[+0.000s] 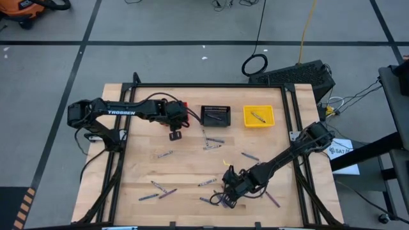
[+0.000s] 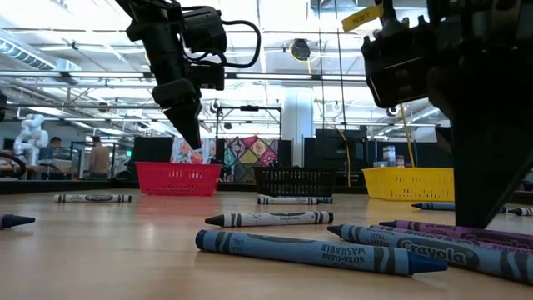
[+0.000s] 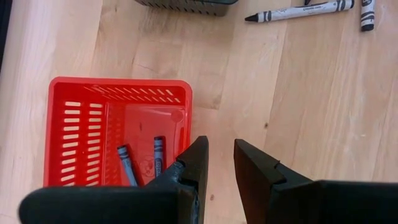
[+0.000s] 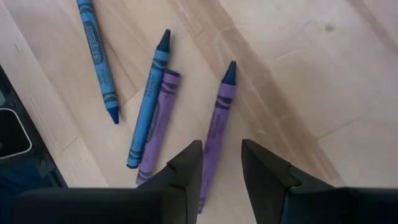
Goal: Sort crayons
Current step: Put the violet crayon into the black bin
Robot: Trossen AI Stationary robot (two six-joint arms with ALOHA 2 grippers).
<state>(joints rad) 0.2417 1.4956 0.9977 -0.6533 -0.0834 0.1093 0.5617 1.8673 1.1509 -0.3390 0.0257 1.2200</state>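
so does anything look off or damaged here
Nothing stands out. Loose crayons lie scattered on the table, unsorted rather than spilled. The red basket, black basket and yellow basket sit upright in a row, and no crayon looks broken.

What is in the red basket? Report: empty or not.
Not empty: the left wrist view shows two crayons lying inside the red basket.

Blue and purple crayons (image 4: 149, 106); red basket (image 3: 87, 124)

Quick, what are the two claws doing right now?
Left gripper: open, empty, beside the red basket.
Right gripper: open, empty, over a purple crayon.
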